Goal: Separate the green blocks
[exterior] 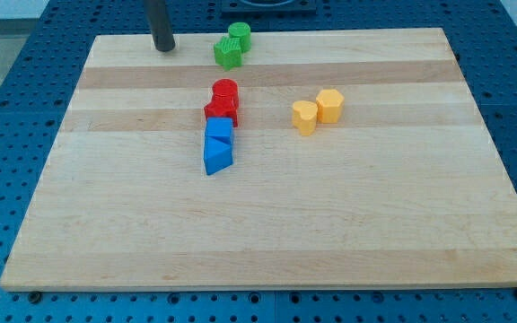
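Observation:
Two green blocks touch each other near the view's top edge of the wooden board: a green cylinder (240, 36) and, just below and left of it, a green star-like block (227, 54). My tip (164, 48) rests on the board at the view's top left. It is to the left of the green blocks, with a gap of about one block width between it and the green star-like block. It touches no block.
A red cylinder (225, 91) and a red star-like block (220, 111) sit in the middle, with a blue cube (220, 130) and a blue triangular block (217, 157) right below. Two yellow blocks (318, 111) lie to the right. The board (267, 233) lies on a blue perforated table.

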